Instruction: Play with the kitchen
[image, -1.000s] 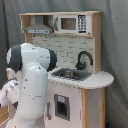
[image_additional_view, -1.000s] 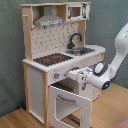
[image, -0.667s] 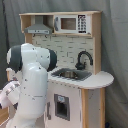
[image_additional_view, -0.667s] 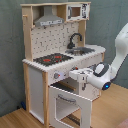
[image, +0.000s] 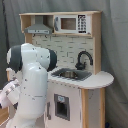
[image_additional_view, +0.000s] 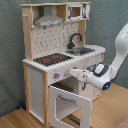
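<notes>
A: While the oven door hangs open, has the gripper moved?
B: Barely; it stays at the kitchen front panel. Its grip can't be told.

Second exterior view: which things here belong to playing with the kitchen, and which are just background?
Belongs to the job:
kitchen
oven door, hanging open
stovetop
hand, near the front panel

Just around:
grey curtain
wooden floor
</notes>
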